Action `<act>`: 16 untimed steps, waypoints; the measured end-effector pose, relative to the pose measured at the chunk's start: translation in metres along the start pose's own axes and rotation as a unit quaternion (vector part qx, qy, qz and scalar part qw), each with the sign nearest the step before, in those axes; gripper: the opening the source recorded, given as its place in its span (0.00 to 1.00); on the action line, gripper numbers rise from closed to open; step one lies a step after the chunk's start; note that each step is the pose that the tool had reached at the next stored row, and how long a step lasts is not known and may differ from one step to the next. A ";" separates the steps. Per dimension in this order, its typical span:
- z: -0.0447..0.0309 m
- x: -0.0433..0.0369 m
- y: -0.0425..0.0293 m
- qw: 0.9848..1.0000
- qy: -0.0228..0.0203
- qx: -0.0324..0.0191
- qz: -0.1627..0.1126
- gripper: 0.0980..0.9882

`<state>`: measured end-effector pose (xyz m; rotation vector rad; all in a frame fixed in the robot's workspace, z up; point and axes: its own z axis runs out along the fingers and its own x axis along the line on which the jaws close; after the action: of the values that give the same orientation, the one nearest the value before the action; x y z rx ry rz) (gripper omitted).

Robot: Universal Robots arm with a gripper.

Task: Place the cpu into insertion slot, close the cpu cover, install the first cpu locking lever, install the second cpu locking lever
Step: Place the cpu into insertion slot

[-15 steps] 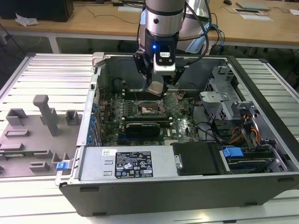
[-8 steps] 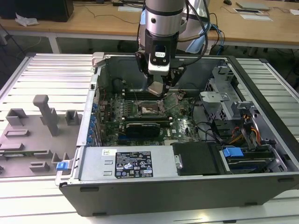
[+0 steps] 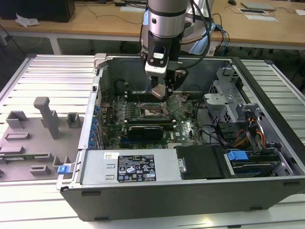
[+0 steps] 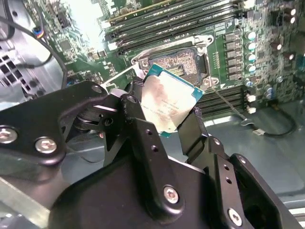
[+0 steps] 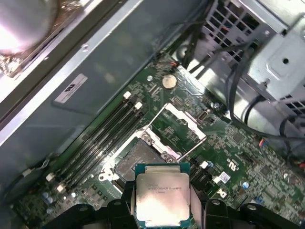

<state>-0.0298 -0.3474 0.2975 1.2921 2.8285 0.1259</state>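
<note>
1. Wooden desks (image 3: 95,21) run behind the ribbed aluminium table (image 3: 47,71). On the table you have an open computer case (image 3: 190,191) with its motherboard (image 3: 187,128) facing up.
2. On the exterior view's left, a grey fixture plate (image 3: 66,140) with upright holders lies beside the case.
3. Your arm (image 3: 167,19) hangs over the case, with the gripper (image 3: 160,93) low inside it, above the middle of the board.
4. Your fingers (image 4: 138,119) are spread wide on the cpu (image 4: 169,102), pinching it by two opposite edges. Its dull metal top faces the cameras in both wrist views.
5. You are holding the cpu off the board, near the insertion slot (image 5: 136,160) and not seated in it. The slot's pin field lies bare.
6. The cpu cover (image 5: 178,126) is swung open to the far side of the slot, and green board shows through its window.
7. A thin locking lever (image 4: 228,103) angles away from one corner of the slot, unlatched.
8. Long black memory slots (image 5: 105,138) run beside the insertion slot, and a coin cell (image 5: 168,81) sits beyond the open cover.
</note>
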 end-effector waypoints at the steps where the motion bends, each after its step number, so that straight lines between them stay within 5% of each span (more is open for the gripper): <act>1: 0.0001 0.0000 0.0000 1.000 -0.001 0.000 0.007 0.50; 6: 0.0005 0.0000 0.0000 0.999 -0.005 0.000 0.053 0.50; 12: 0.0009 0.0000 -0.0001 0.994 -0.009 -0.001 0.108 0.50; 14: 0.0012 0.0000 -0.0001 0.991 -0.012 -0.001 0.135 0.50; 16: 0.0016 0.0000 -0.0001 0.986 -0.015 -0.001 0.169 0.50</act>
<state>-0.0298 -0.3474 0.2959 1.7449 2.5582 0.1154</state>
